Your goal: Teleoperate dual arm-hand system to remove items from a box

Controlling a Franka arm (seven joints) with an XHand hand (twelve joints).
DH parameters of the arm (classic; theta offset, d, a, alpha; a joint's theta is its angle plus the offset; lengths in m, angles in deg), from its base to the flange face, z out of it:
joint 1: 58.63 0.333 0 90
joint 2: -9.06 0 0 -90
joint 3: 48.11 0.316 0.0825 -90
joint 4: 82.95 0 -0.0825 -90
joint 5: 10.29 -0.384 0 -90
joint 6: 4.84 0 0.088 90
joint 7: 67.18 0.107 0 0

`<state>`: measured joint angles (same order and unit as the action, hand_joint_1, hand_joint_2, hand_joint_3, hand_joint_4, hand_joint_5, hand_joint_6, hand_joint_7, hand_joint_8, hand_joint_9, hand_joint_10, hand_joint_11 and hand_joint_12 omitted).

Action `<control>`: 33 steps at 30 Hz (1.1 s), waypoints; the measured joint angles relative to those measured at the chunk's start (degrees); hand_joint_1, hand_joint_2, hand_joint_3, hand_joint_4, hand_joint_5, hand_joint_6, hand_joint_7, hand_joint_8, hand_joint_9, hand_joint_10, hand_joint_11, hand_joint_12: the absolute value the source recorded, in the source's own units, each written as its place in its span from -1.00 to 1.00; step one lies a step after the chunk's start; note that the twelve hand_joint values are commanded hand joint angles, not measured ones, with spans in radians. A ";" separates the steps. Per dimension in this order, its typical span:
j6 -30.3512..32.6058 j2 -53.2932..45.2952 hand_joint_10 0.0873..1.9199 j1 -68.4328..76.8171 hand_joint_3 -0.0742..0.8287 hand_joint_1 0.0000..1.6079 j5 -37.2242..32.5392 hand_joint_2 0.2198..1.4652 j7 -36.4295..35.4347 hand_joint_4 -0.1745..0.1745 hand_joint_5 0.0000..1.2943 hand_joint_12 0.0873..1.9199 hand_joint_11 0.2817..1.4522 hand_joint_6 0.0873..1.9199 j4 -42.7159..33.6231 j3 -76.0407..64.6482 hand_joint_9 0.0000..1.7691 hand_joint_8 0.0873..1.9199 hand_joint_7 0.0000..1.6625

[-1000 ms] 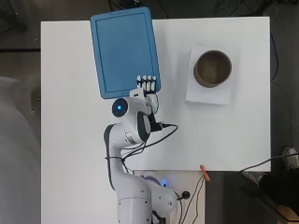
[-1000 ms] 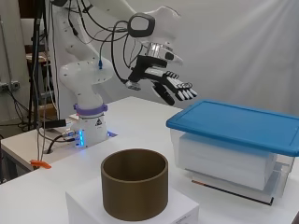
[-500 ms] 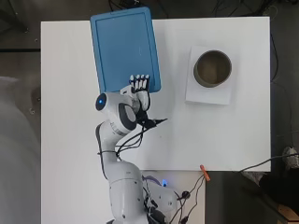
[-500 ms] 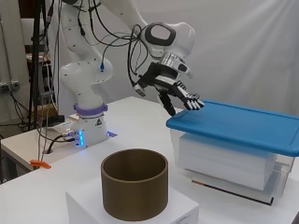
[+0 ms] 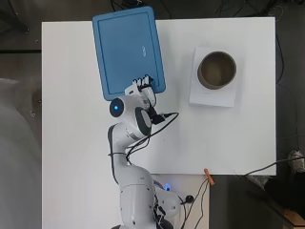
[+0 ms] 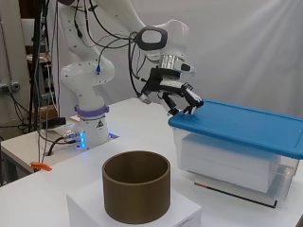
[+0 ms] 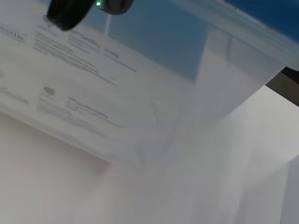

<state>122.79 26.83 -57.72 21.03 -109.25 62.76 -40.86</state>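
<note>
On the table, the clear box wears a blue lid, hand curled at its corner.

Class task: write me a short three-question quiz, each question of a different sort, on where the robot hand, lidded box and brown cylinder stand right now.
1. True or false: the flat blue plastic lid is on the clear plastic box.
2. The robot hand is at the lid's: A near corner, B middle, C far edge?
3. Fill in: the brown cylindrical container stands on a white ____.

Key: 1 true; 2 A; 3 block.
</note>
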 joint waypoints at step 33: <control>6.84 -22.64 0.18 -1.13 -0.84 0.46 -14.57 0.63 -45.78 -0.31 0.04 0.17 -0.44 0.36 -41.11 5.54 0.08 0.36 0.03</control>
<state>129.64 4.19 -58.84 6.47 -155.03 21.65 -35.32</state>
